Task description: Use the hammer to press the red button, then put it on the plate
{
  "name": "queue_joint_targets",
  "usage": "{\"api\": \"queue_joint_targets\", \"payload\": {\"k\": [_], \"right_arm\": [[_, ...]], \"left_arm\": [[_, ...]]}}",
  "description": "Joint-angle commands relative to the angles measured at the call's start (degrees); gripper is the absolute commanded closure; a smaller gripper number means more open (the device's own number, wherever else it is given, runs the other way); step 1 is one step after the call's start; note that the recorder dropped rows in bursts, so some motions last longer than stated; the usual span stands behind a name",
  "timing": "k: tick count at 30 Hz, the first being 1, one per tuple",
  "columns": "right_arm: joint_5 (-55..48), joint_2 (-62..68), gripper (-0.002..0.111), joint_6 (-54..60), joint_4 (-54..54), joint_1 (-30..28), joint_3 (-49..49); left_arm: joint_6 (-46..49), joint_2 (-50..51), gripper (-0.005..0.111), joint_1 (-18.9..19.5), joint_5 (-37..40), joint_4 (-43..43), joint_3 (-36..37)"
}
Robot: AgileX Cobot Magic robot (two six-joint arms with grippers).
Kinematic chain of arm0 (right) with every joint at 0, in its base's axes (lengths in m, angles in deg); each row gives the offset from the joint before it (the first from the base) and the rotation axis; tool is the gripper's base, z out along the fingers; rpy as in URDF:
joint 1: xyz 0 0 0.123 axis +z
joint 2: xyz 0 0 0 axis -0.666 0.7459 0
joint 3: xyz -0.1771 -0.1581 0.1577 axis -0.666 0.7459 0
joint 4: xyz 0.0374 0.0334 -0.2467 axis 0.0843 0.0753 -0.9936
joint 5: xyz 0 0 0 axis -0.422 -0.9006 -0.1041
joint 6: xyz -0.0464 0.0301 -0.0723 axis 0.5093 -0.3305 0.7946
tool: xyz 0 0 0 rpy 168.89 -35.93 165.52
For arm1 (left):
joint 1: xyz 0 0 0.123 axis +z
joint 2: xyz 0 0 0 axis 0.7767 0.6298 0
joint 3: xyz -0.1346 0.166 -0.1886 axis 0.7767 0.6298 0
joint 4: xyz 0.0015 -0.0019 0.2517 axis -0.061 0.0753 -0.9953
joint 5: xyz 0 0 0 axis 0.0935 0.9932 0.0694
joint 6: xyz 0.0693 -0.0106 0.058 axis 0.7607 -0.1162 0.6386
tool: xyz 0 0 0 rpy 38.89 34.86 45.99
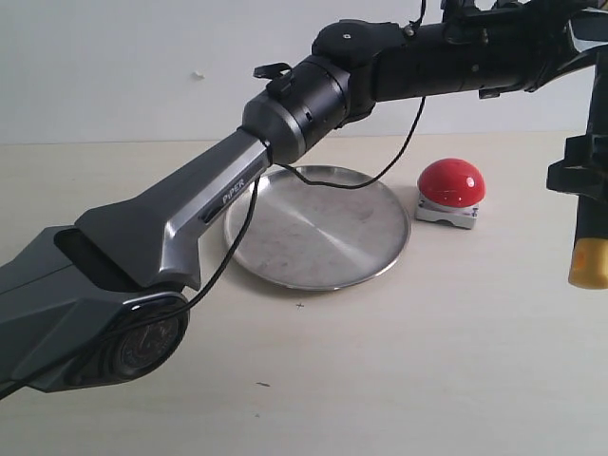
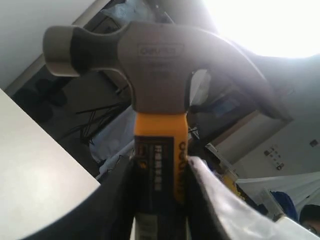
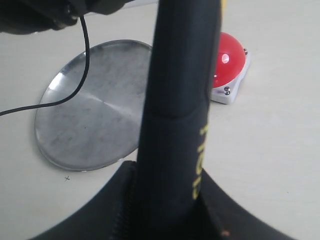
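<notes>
**Hammer held off the table by both claws, beyond the button from the plate**

The plate (image 1: 285,275) lies on the pale table (image 1: 427,370). The red button (image 1: 451,182) stands on its grey base just beside the plate's rim, apart from it. Past the button, farther from the plate, the hammer (image 1: 589,261) hangs upright in the air with its yellow end down.

The left arm (image 1: 190,218) slants across in front of the plate and hides part of its rim. A black cable (image 1: 380,173) droops from the arm over the plate's far edge. In the right wrist view the black handle (image 3: 180,75) blocks part of the plate and of the button.

The left gripper (image 2: 161,172) is clamped on the hammer's yellow neck just under the steel head (image 2: 160,55). The right gripper (image 3: 167,175) has its fingers pressed on both sides of the black handle.

The arm's grey link reads "PIPER". The hammer head carries a boxed stamp and the neck a black label, both too blurred to read. Yellow lettering runs along the handle, also unreadable.
</notes>
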Motion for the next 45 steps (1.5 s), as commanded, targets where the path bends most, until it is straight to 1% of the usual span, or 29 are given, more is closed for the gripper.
{"api": "queue_joint_targets", "payload": {"k": [1,9,11,14,16,26,29,30,37,40,45], "right_arm": [[-0.78,-0.08,0.108,1.26,0.16,-0.05,-0.72],[-0.52,-0.08,0.108,1.26,0.17,-0.05,-0.72],[-0.52,-0.08,0.108,1.26,0.17,-0.05,-0.72],[-0.52,-0.08,0.108,1.26,0.17,-0.05,-0.72],[-0.52,-0.08,0.108,1.26,0.17,-0.05,-0.72],[-0.34,-0.08,0.108,1.26,0.17,-0.05,-0.72],[-0.19,-0.08,0.108,1.26,0.17,-0.05,-0.72],[-0.16,-0.08,0.108,1.26,0.27,-0.05,-0.72],[1.06,-0.08,0.108,1.26,0.26,-0.05,-0.72],[1.05,-0.08,0.108,1.26,0.4,-0.05,-0.72],[1.3,-0.08,0.108,1.26,0.39,-0.05,-0.72]], "left_arm": [[0.36,-1.46,0.075,-0.3,3.09,1.84,-0.84],[0.36,-1.46,0.074,-0.3,4.26,1.51,-0.84],[0.25,-1.46,0.069,-0.3,4.84,1.25,-0.84],[-0.15,-1.46,0.058,-0.26,5.37,0.75,-0.84],[-0.47,-1.46,0.054,-0.26,5.63,0.64,-0.84],[-0.84,-1.46,0.054,-0.17,7.98,0.25,-0.84],[-0.84,-1.46,0.046,-0.17,8.7,-0.13,-0.84],[-1.12,-1.46,0.039,-0.17,8.86,-0.42,-0.84],[-1.37,-1.46,0.035,0.26,11.78,-1.16,-0.84],[-1.37,-1.46,0.024,0.74,13.25,-1.16,-0.84],[-1.05,-1.46,0.009,0.9,14.84,-1.16,-0.84]]}}
